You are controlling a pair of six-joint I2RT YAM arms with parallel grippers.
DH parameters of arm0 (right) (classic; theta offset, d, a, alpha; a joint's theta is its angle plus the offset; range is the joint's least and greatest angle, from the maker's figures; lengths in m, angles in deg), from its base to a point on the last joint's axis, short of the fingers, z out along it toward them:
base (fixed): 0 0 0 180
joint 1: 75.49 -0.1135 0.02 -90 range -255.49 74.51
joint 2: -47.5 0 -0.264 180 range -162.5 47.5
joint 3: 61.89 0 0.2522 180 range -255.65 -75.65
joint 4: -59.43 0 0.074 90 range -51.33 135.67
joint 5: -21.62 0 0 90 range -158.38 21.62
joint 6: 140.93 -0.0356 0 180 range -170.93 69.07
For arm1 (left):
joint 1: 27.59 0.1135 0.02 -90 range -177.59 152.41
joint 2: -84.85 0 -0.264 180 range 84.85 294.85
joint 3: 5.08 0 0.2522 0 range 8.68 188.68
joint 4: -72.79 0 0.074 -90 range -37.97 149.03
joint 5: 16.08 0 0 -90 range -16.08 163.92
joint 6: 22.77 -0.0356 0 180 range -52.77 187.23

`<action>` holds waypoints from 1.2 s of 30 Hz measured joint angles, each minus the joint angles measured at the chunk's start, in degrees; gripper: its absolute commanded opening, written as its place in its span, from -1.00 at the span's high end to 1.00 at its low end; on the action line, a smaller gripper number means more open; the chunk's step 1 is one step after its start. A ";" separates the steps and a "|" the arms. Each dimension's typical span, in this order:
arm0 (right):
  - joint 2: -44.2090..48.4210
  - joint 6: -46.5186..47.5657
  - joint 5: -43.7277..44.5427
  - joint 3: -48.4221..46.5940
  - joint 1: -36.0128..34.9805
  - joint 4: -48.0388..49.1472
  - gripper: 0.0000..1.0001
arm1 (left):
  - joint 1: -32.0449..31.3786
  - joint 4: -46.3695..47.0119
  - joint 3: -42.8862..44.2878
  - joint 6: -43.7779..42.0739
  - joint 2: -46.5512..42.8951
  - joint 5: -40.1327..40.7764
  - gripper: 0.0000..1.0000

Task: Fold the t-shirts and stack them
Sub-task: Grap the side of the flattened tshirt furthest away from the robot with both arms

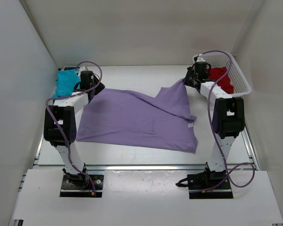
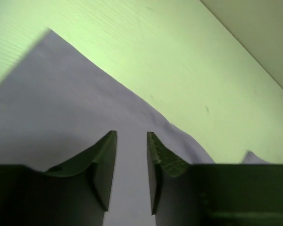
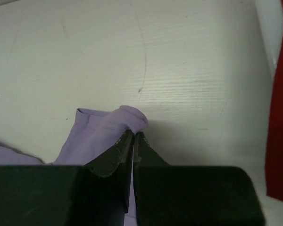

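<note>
Far left corner of the table (image 1: 132, 75): the teal t-shirt (image 1: 64, 81) lies bunched against the left wall, just beside the left arm's wrist.

Left hand (image 1: 98, 88): positioned over the far left edge of the lavender t-shirt (image 1: 137, 117). The wrist view shows the hand (image 2: 132, 136) with its jaws partly apart. Lavender cloth (image 2: 61, 103) lies flat beneath and is visible through the gap. No fold is seen pinched between the fingers.

Centre: the lavender t-shirt is spread across the middle of the table, mostly flat. Its near right corner reaches toward the right arm. Its far right portion rises in a peak toward the right hand (image 1: 186, 80).

Right hand: the wrist view shows the hand (image 3: 133, 134) with jaws closed together on a small bunched fold of the lavender cloth (image 3: 104, 132), held above the table surface.

Far right: the dark red t-shirt (image 1: 221, 77) lies inside the white mesh basket (image 1: 241, 75), just beside the right hand. A strip of it (image 3: 280, 117) shows at the right edge of the right wrist view.
</note>
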 measured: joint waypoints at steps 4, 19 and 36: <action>-4.13 1.33 -0.22 -5.97 1.09 -2.84 1.00 | 2.84 -3.87 8.74 -1.68 7.43 4.13 0.01; -12.85 2.71 -2.32 -17.09 2.45 -8.09 1.00 | 4.90 -20.06 36.13 -7.76 29.35 11.63 -0.06; -14.58 2.16 -6.01 -21.70 2.91 -8.79 1.00 | 5.14 -34.34 54.03 -13.44 37.64 12.70 -0.15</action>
